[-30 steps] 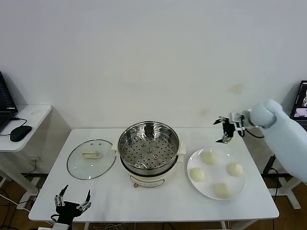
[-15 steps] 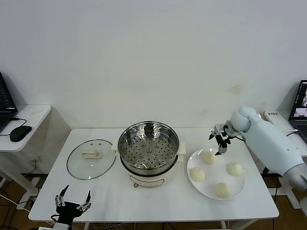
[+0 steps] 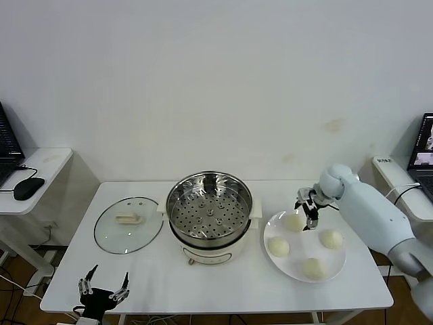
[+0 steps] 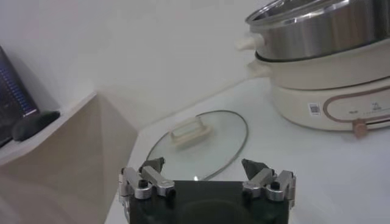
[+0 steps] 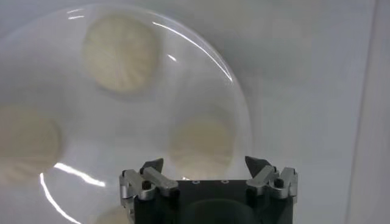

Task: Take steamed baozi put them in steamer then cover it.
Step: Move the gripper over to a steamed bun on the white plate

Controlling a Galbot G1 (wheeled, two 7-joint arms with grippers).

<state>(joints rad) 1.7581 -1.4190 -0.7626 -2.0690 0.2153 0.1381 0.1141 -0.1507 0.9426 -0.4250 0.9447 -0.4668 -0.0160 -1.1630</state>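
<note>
Four steamed baozi [image 3: 302, 244] sat on the white plate [image 3: 337, 261] at the right of our table [image 3: 149, 271], none yet in the steamer [image 3: 210, 210] at the centre. Left of the steamer lay the cover [image 3: 128, 225], flat and apart from it. We held our right gripper [image 3: 307, 208] just above the far-left bun [image 3: 294, 221], jaws spread wide and holding nothing. To do this well, we judged we should centre over that bun, descend squarely, and close softly so it would not dent. Our left gripper [image 3: 103, 287] waited open at the near-left edge.
</note>
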